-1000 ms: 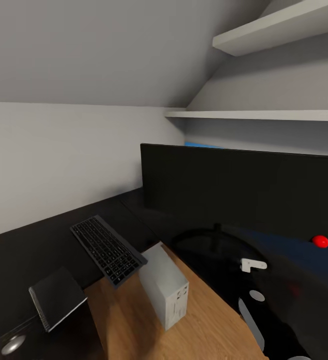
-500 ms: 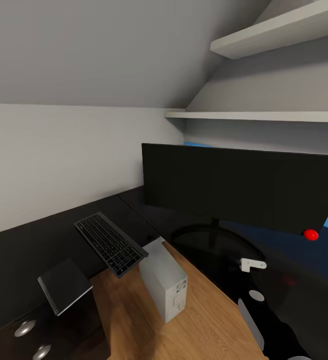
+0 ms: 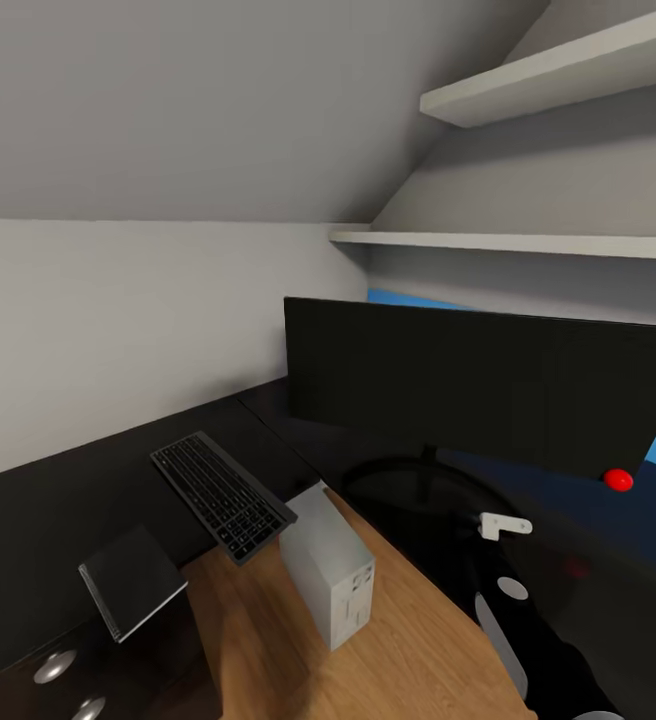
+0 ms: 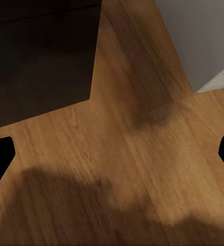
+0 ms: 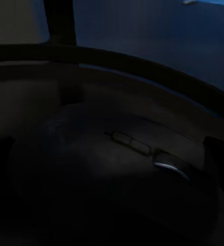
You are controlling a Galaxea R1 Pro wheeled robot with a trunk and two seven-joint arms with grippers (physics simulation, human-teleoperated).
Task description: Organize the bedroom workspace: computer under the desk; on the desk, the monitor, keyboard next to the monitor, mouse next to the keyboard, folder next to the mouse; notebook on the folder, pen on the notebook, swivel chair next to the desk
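Left gripper [image 4: 114,154]: fingertips wide apart, nothing between, above bare wooden floor [image 4: 142,169]. Right gripper [image 5: 109,154]: close over the mouse [image 5: 117,169]; too dark to tell whether clamped.

Whole head view shifted slightly since a second ago: camera move, not the things. Two drawer knobs [image 3: 56,667] now showing. Likely repositioning; nothing newly placed.

Counted: one monitor [image 3: 478,390] on the desk [image 3: 48,510], one keyboard [image 3: 221,495] to its left, overhanging the near edge, one notebook [image 3: 133,580] nearer left, one computer [image 3: 328,580] on the floor beside the desk.
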